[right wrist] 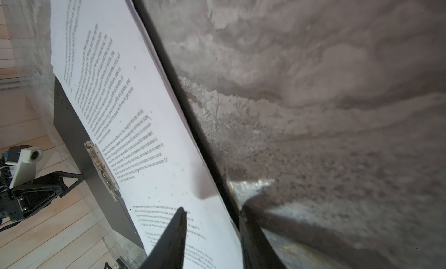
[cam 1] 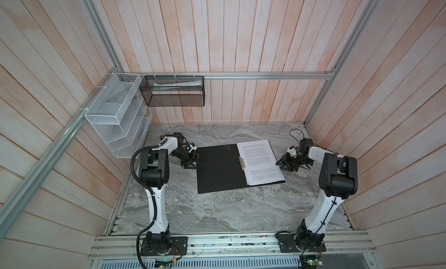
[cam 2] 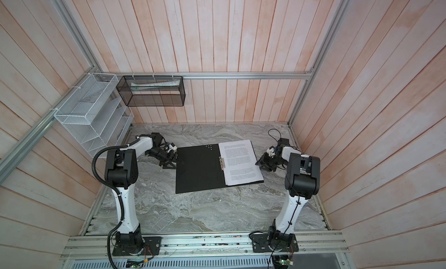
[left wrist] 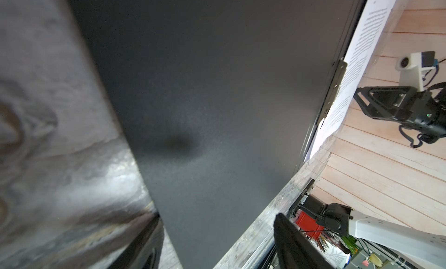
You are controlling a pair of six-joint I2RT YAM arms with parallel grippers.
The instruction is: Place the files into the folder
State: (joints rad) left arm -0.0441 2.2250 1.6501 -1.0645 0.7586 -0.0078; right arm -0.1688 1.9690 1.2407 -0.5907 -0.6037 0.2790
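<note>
The folder (cam 1: pixel 217 168) lies open, files (cam 1: pixel 260 162) on its right half; left gripper (cam 1: pixel 193 162) and right gripper (cam 1: pixel 280 164) straddle opposite edges, jaws spread.

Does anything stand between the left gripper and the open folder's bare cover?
Nothing visible does. The left gripper, jaws open, sits at the bare black cover edge of the folder; the files lie on its other half.
</note>
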